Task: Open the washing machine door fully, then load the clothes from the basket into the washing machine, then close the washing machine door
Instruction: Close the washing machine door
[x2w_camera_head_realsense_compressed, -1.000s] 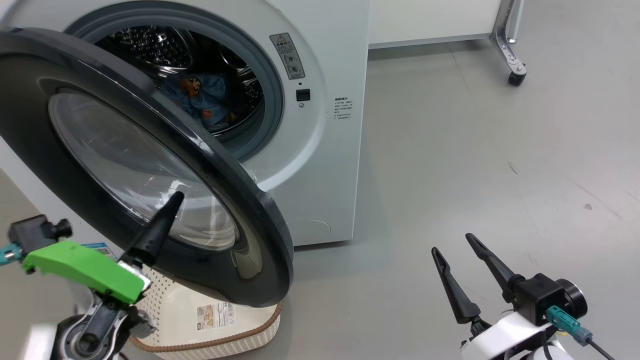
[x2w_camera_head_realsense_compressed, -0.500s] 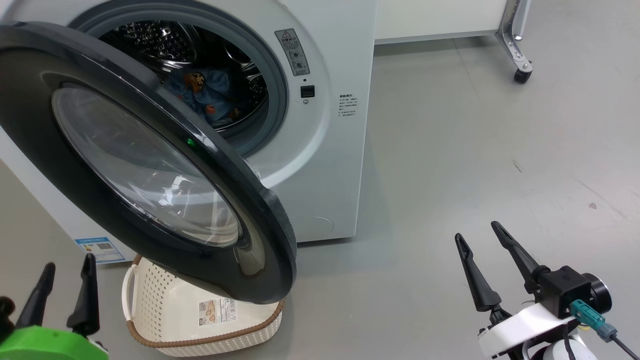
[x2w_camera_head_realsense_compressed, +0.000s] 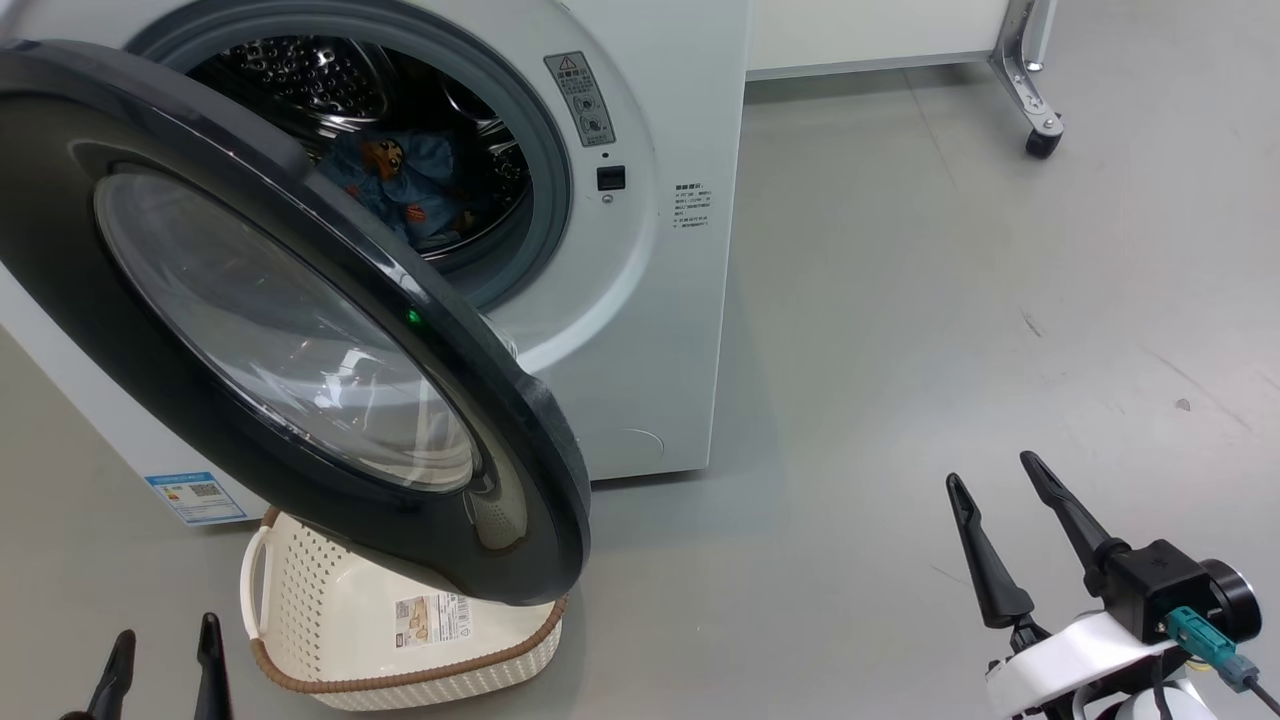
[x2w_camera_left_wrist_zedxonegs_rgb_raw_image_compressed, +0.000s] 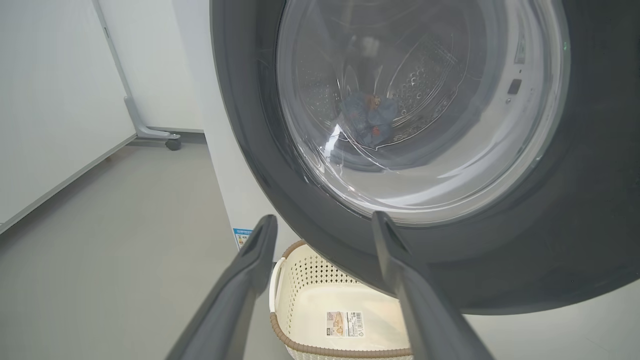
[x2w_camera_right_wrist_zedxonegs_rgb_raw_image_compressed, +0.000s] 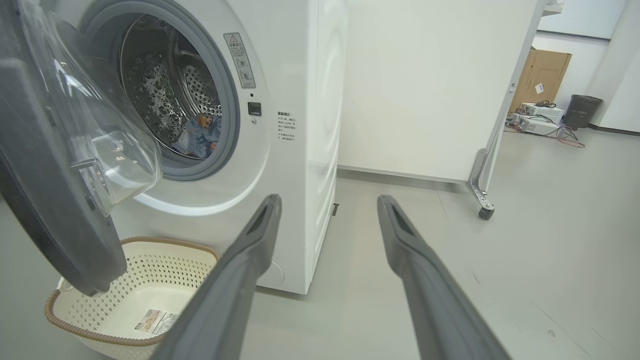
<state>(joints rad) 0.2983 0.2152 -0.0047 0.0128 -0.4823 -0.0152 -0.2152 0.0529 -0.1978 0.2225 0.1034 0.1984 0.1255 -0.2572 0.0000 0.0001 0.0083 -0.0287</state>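
The washing machine (x2w_camera_head_realsense_compressed: 660, 330) stands with its round black door (x2w_camera_head_realsense_compressed: 290, 330) swung partly open, hanging over the basket (x2w_camera_head_realsense_compressed: 295, 610). Light blue clothes (x2w_camera_head_realsense_compressed: 400, 185) with orange figures lie in the steel drum; they also show through the door glass (x2w_camera_left_wrist_zedxonegs_rgb_raw_image_compressed: 370, 117) and in the right wrist view (x2w_camera_right_wrist_zedxonegs_rgb_raw_image_compressed: 200, 135). The cream basket (x2w_camera_left_wrist_zedxonegs_rgb_raw_image_compressed: 310, 280) (x2w_camera_right_wrist_zedxonegs_rgb_raw_image_compressed: 165, 265) holds nothing but its paper label. My left gripper (x2w_camera_head_realsense_compressed: 167, 632) (x2w_camera_left_wrist_zedxonegs_rgb_raw_image_compressed: 324, 218) is open and empty, low in front of the door (x2w_camera_left_wrist_zedxonegs_rgb_raw_image_compressed: 500, 250), apart from it. My right gripper (x2w_camera_head_realsense_compressed: 992, 472) (x2w_camera_right_wrist_zedxonegs_rgb_raw_image_compressed: 328, 200) is open and empty over the floor, right of the machine.
A white panel on a wheeled metal leg (x2w_camera_head_realsense_compressed: 1040, 140) (x2w_camera_right_wrist_zedxonegs_rgb_raw_image_compressed: 485, 212) stands behind and right of the machine. Another wheeled panel (x2w_camera_left_wrist_zedxonegs_rgb_raw_image_compressed: 173, 145) is on the machine's far side. A cardboard box (x2w_camera_right_wrist_zedxonegs_rgb_raw_image_compressed: 540, 75) and a dark bin (x2w_camera_right_wrist_zedxonegs_rgb_raw_image_compressed: 580, 110) sit far back. Grey floor spreads to the right.
My left gripper has come away from the door glass and dropped to the lower left, its fingers now spread. The right gripper drifted slightly right. The door has stayed put.
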